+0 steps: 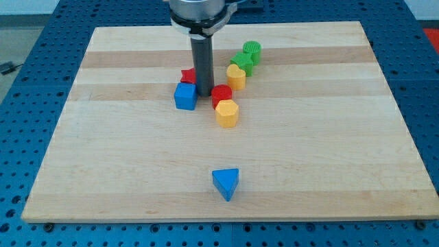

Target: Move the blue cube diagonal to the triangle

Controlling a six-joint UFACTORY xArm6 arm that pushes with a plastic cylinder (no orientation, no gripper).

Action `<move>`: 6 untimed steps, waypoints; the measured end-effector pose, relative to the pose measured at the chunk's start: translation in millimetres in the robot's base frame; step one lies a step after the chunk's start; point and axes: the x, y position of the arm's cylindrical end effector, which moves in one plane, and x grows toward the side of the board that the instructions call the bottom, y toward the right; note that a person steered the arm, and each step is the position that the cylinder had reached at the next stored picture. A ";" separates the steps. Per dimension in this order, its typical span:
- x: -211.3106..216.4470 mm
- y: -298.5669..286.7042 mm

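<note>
Pale striped wood makes up the board [103, 171], smooth over a blue pegged bench. No jaws here: the plain rod's tip [204, 94] sits just right of the blue cube [185, 97], mid-board toward the top edge. Blue triangle [226, 183] lies near the bottom edge. A red block [187, 75] behind, seemingly touching, could get dragged along.

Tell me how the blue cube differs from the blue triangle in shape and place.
The blue cube is box-shaped; the blue triangle is a wedge with one corner pointing to the view's bottom. The cube sits in the cluster near the view's top, against a red block and just left of my tip; the triangle lies alone near the board's bottom edge. Both are the same blue.
</note>
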 end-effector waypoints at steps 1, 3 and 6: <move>-4.4 -23.3; 10.7 -53.0; 23.0 -121.8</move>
